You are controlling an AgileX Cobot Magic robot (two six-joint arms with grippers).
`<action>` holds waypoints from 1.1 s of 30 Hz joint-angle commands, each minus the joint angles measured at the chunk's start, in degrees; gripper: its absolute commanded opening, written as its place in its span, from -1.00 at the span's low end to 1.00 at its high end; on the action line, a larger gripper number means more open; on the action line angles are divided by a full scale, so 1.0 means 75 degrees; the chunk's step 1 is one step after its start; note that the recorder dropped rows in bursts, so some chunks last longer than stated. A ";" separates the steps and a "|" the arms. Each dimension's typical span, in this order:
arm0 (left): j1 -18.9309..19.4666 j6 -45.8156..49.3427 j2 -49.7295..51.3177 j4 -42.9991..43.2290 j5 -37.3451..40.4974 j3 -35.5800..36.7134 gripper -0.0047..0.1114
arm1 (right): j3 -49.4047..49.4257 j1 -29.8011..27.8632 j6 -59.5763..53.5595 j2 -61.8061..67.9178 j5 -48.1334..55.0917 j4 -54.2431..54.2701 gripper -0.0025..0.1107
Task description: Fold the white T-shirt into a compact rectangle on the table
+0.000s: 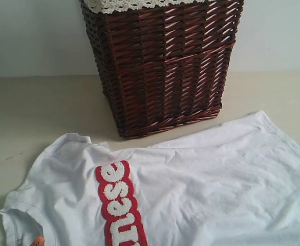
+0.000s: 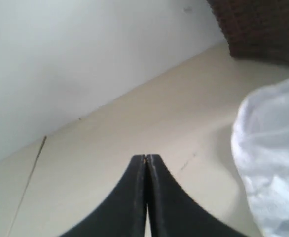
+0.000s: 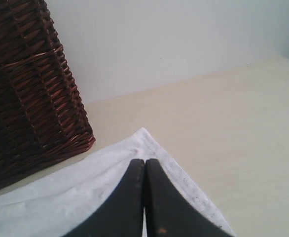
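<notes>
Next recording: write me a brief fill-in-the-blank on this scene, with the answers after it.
The T-shirt lies on the ___.
Behind it stands a dark wicker ___.
The left claw and the right claw are both ___.
Missing: table; basket; shut.

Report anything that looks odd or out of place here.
Nothing damaged or spilled. The white T-shirt lies askew and rumpled on the table, and small dark specks dot its hem corner near the wicker basket.
</notes>
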 commanded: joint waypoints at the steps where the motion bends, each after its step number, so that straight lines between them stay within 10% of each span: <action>1: -0.0053 0.0158 0.1976 -0.0430 0.0174 -0.0737 -0.90 | 0.0033 -0.0031 -0.0032 -0.0053 -0.0092 -0.0055 -0.96; 8: -0.0586 -0.0454 0.4461 -0.2305 -0.0418 -0.2202 -0.90 | 0.0033 -0.0031 -0.0032 -0.0053 -0.0092 -0.0055 -0.96; 33: -0.0093 0.0183 0.9048 -0.1226 0.3278 -0.2846 -0.90 | 0.0033 -0.0031 -0.0032 -0.0053 -0.0092 -0.0055 -0.96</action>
